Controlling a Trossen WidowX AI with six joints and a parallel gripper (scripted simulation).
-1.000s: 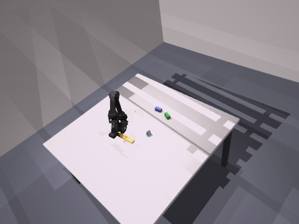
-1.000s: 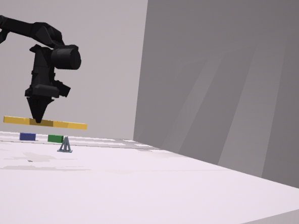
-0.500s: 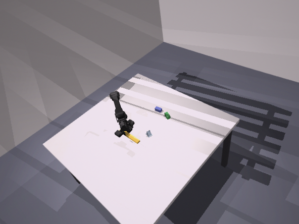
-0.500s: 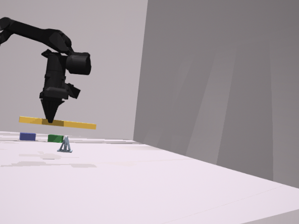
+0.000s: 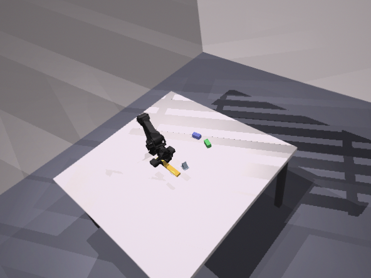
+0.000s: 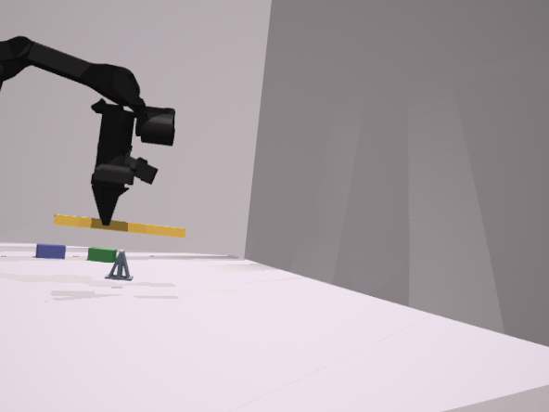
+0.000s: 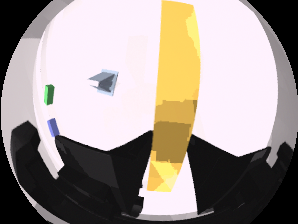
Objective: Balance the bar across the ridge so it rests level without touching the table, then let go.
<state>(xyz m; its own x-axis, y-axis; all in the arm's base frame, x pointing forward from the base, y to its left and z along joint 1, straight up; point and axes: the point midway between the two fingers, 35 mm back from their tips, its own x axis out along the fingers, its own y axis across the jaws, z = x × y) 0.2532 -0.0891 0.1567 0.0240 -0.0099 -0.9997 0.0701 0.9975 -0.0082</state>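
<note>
Grey walls, a pale table (image 6: 325,334), and over it the gripper (image 6: 106,222) pointing straight down with the bar (image 6: 153,229) pinched between its fingers. That grip is firm, jaws closed onto the yellow bar's narrow sides, and the bite sits left of the bar's middle in the exterior view: a shorter stub pokes out on one side of the fingers, a longer reach on the other. I'd judge the off-centre hold matters, because whatever point lands on the ridge decides the balance, not the point the fingers hold.

Bar's up in the air, well clear of the table, carried high so it can pass over the ridge's crest. Its long axis runs crosswise to the fingers, close to level, the long end dipping a touch. From the wrist view it stretches straight away ahead of the fingers.

Moving outward: the ridge (image 6: 120,266), a small grey wedge standing upright on the table, lies below and off to the side of the fingers, not yet under the bar; in the wrist view the ridge (image 7: 105,83) sits apart from the bar. Further out, a green block (image 6: 102,254) and a blue block (image 6: 50,251) rest on the table beyond the ridge, well away from the grip. Nothing's been set down yet.
</note>
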